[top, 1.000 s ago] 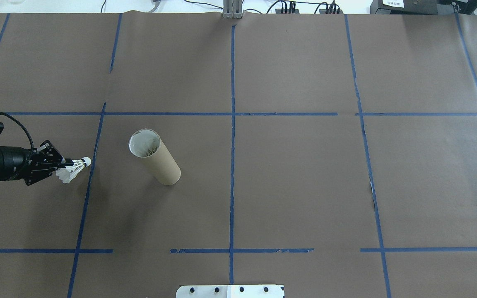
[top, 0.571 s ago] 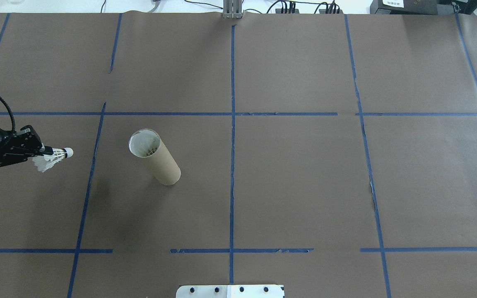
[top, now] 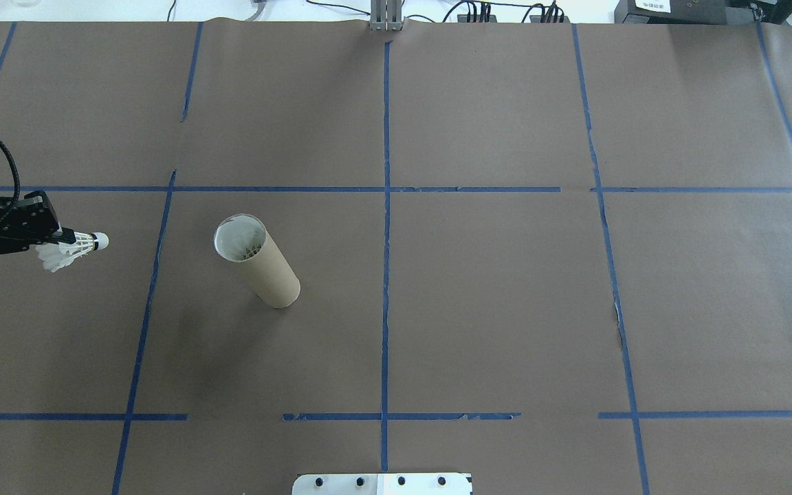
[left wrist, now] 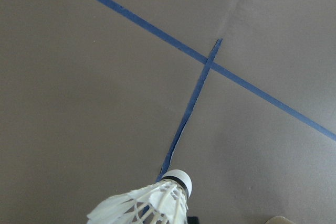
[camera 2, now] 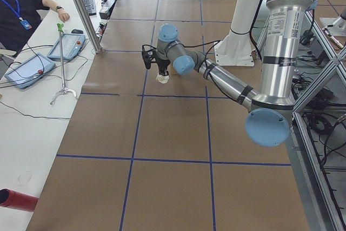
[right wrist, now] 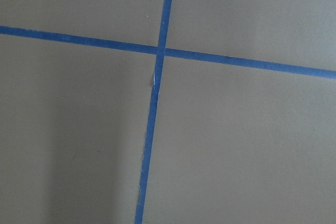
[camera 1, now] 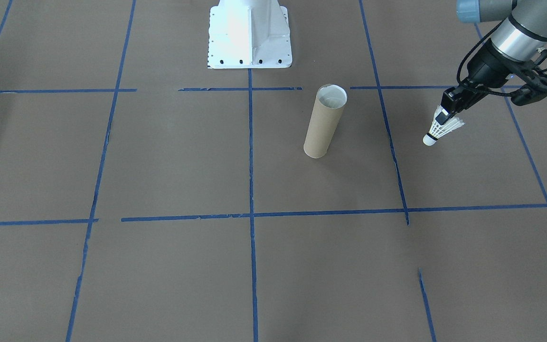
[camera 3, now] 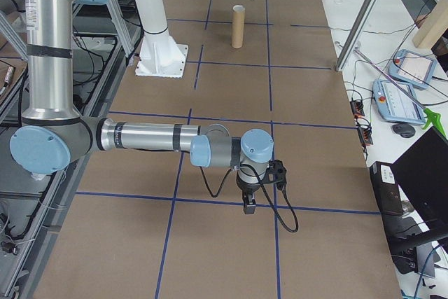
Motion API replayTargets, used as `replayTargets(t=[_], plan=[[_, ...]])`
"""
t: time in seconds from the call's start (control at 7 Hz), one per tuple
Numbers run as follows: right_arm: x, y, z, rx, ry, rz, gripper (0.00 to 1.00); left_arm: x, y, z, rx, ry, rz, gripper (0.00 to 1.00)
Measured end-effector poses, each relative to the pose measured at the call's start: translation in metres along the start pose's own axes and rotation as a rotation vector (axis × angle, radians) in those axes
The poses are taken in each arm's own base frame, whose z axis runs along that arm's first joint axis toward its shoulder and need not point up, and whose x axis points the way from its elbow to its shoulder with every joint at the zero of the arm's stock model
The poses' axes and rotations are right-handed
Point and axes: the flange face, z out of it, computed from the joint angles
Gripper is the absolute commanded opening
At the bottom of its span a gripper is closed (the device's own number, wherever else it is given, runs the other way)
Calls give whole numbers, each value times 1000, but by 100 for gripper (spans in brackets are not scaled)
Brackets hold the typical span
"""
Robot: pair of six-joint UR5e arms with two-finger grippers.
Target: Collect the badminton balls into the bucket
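Small white feathered shuttlecock (top: 69, 251) hangs cork-forward in the left gripper (top: 59, 238), pinched by its skirt, at 9 o'clock of the tall brown cardboard tube (top: 258, 261), well apart. Risks: thin feather grip slips; skirt catches the narrow rim; nudge topples upright tube. Right gripper (camera 3: 250, 204): finger state cannot tell.

No text, label, brand, number or sign can be read in any view. A white label (top: 652, 5) sits on a dark box at the far edge of the tabletop, well apart from the fingers, but its print is too small to make out. Dark print runs down the silver tube of the near arm (camera 2: 281, 25) in the left-side view, and it is likewise too blurred to read.
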Motion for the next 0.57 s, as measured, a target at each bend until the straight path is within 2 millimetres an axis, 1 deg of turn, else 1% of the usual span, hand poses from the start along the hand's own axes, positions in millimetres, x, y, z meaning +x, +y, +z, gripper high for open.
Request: replayTargets(t=[0.14, 0.29, 0.43, 0.57], plan=[[0, 0, 0, 0, 0, -1, 100, 46, -1, -25, -1, -49, 7, 0], [0, 0, 0, 1, 0, -1, 100, 94, 5, -50, -10, -91, 2, 0], [0, 0, 0, 1, 0, -1, 100, 137, 21, -69, -20, -138, -1, 0], [0, 0, 0, 0, 0, 0, 100, 176, 46, -77, -27, -205, 6, 0]])
